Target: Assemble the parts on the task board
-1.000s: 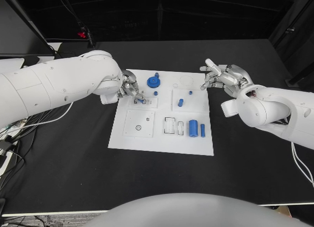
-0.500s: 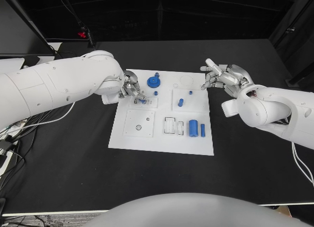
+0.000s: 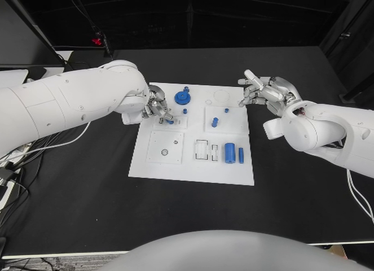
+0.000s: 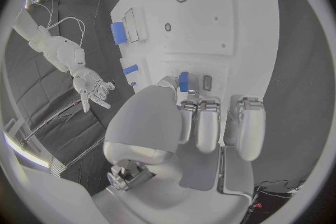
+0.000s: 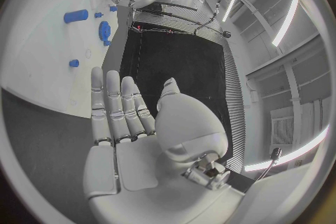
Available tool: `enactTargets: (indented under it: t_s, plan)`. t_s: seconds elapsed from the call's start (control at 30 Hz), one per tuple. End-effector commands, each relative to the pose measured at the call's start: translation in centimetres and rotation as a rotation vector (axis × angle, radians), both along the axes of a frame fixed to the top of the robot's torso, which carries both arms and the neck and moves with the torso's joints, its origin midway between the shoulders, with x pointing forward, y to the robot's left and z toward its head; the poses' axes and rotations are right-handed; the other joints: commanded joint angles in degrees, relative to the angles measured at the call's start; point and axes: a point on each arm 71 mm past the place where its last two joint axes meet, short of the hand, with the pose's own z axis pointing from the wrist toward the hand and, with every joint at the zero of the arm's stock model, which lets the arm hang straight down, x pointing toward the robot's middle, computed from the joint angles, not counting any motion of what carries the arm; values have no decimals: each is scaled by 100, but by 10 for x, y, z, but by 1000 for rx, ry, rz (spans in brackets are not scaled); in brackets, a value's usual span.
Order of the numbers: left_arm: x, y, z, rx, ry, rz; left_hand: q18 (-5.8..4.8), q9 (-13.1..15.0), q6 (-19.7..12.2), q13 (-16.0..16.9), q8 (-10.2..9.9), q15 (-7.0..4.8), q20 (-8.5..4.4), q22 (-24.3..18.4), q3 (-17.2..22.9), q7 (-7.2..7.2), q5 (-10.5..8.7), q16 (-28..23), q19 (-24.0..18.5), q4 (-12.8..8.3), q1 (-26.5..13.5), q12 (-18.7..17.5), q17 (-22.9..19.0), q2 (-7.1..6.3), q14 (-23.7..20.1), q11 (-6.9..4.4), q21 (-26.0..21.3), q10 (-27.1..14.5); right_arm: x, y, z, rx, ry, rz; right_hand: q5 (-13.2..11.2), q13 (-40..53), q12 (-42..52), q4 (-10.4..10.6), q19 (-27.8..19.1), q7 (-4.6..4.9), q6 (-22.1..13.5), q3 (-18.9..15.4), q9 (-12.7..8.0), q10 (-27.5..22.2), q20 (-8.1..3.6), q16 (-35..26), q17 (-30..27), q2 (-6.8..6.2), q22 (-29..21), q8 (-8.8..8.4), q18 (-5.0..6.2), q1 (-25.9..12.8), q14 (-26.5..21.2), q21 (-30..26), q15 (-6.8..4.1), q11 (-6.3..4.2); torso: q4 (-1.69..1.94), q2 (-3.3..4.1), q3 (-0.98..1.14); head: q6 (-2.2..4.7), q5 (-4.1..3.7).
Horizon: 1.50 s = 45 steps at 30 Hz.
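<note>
Board [image 3: 154, 166]: flat white rectangular plate, matte, mid-table, long axis running away from the robot. Shallow recesses on it: a square panel near the left front, rectangular slots beside it.

Left hand [image 3: 157, 108] sits over the board's far-left area. Wrist view shows the thumb and a fingertip [image 4: 170, 83] closed on a small blue peg [image 4: 183, 80]; the other fingers are bent. The peg's long axis runs roughly along the fingers, its free end toward the board surface next to a small dark slot. Whether it touches the board, cannot tell.

Right hand [image 3: 267, 90] hangs past the board's far-right corner, over the black table [image 3: 89, 203], fingers straight and close together, palm bare, holding nothing.

Loose parts, all glossy blue plastic:
- gear [image 3: 183, 98], round and toothed, at the far edge, just beside the left hand.
- large cylinder [image 3: 230, 152], lying flat at the near right, axis pointing front to back.
- thin pin [image 3: 241, 155] just beside it, parallel.
- short peg [image 3: 214, 121] mid-right.
</note>
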Motion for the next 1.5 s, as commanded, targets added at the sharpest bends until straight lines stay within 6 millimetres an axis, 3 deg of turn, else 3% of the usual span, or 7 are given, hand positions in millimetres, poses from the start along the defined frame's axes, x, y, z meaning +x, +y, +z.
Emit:
enactTargets:
  t_s: [0.03, 0.8, 1.5]
  plan:
    - [-2, 0, -4, 28, 29, -14, -37, 1, 27, 1495, 13, 36, 38, 1509, 361, -56, -44, 5, 598, -323, 128, -32, 1509, 196, 610, 3, 18, 619, 0, 1, 2, 6, -10, 9, 17, -4, 38, 4, 8, 126, -29, 4, -1, -49, 28, 15, -5, 41, -5, 10, 53, 36, -36, -34, -11, -2, 0, 3, -2, 2, -8]
    - [0, 7, 0, -41, -43, 17, -37, 13, 54, 1495, 35, 23, 41, 1509, 537, -80, -22, 5, 598, -356, 177, -32, 1509, 156, 610, -19, 18, 619, 0, 1, 2, 6, -11, 8, 17, -13, 44, 5, 9, 136, -26, 2, -1, -50, 28, 22, -13, 43, -7, 21, 54, 38, -38, -35, -10, -1, 3, -3, 0, 9, -6]
    - [-2, 5, -8, -12, 1, 4, -37, 14, 54, 1495, 36, 22, 40, 1509, 549, -78, -28, 5, 598, -349, 177, -32, 1509, 149, 610, -18, 18, 619, 0, 1, 2, 6, -11, 9, 17, -13, 44, 5, 9, 136, -26, 2, -1, -50, 28, 22, -13, 43, -7, 21, 54, 38, -38, -35, -10, -1, 0, 4, 1, -3, -4]
